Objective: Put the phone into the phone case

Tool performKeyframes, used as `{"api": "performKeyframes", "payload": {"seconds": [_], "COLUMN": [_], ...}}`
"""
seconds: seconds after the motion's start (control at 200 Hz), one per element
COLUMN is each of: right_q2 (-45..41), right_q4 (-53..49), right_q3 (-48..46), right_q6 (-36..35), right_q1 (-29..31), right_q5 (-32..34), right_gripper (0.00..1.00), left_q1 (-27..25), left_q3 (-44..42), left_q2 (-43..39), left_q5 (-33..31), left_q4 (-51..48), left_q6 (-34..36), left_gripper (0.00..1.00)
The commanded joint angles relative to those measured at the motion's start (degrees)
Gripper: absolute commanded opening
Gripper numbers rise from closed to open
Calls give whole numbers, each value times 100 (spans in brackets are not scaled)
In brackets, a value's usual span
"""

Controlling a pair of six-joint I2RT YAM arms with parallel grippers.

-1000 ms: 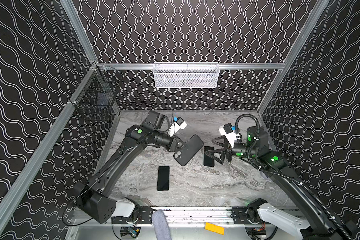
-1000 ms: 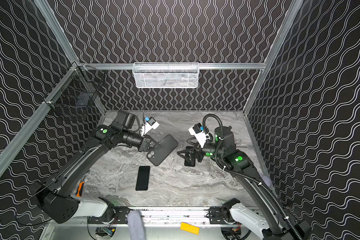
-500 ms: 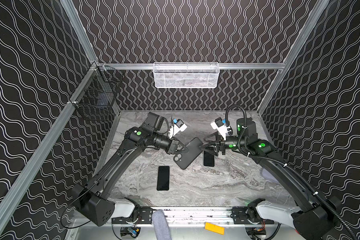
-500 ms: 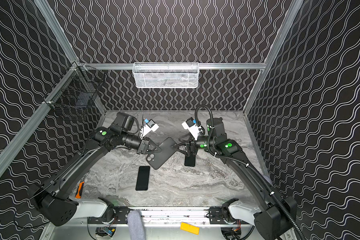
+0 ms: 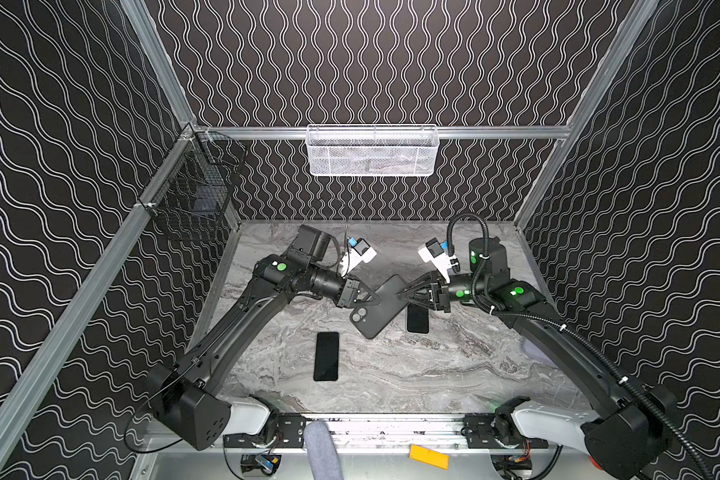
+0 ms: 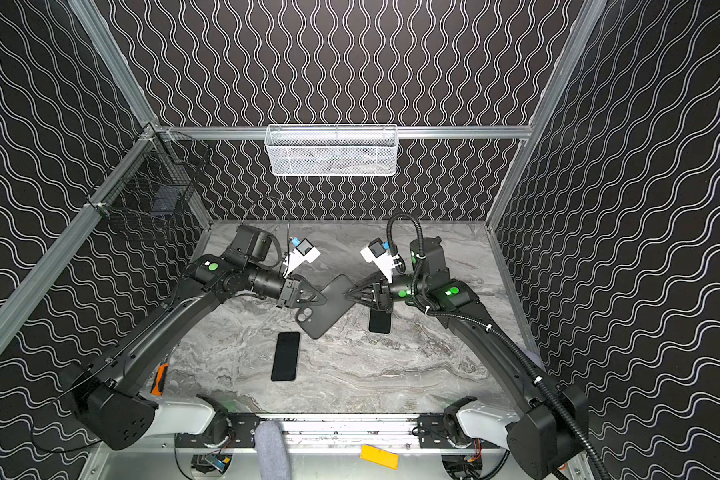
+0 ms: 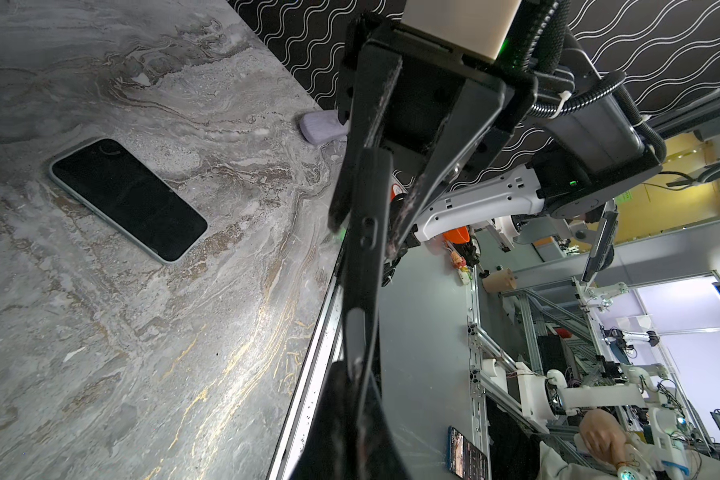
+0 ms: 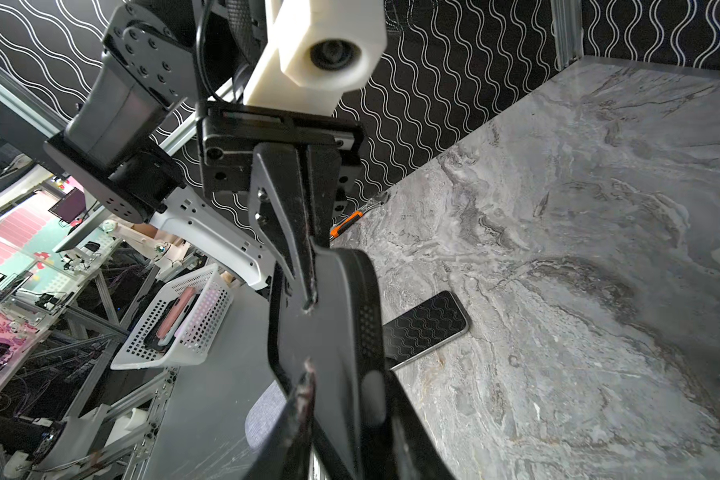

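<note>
The black phone case (image 5: 381, 309) (image 6: 327, 309) hangs tilted above the table, camera cut-out low on the left. My left gripper (image 5: 376, 297) (image 6: 322, 297) is shut on its left edge; in the left wrist view the case (image 7: 362, 270) runs edge-on out of that gripper (image 7: 358, 374). From the other side my right gripper (image 5: 400, 296) (image 6: 346, 294) (image 8: 341, 386) is closing on the case (image 8: 329, 316) with a finger on each face. One black phone (image 5: 326, 356) (image 6: 285, 356) (image 8: 429, 328) lies flat nearer the front. A second phone (image 5: 417, 320) (image 6: 380, 322) (image 7: 127, 199) lies under the right gripper.
A white mesh basket (image 5: 373, 151) hangs on the back wall and a black wire basket (image 5: 192, 199) on the left wall. A lavender pad (image 5: 535, 351) lies at the table's right edge, an orange-handled tool (image 6: 159, 380) at its left edge.
My right gripper has swung left from over the second phone to the case's right edge, and its jaws are closing on it. The left gripper has kept the case nearly in place.
</note>
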Motion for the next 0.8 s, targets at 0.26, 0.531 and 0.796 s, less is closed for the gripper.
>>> {"api": "performKeyframes", "payload": {"seconds": [0.26,0.531,0.796], "right_q2": [-38,-160,507], "right_q4": [547,1593,2545], "right_q3": [-47,-876,-1523], "right_q6": [841,3064,4431], "right_q1": [32,44,1144], "right_q5": [603,2056,4955], "right_gripper": [3,1,0], "left_q1": [54,408,427], "left_q3": [-162,-1307,-2222], "left_q2": [-269,-2045,-2965], "left_q5": [-744,-5013,-6361], "left_q4": [780,1733,1528], "left_q6": [-623,-1802,-2314], "left_gripper": [51,98,99]}}
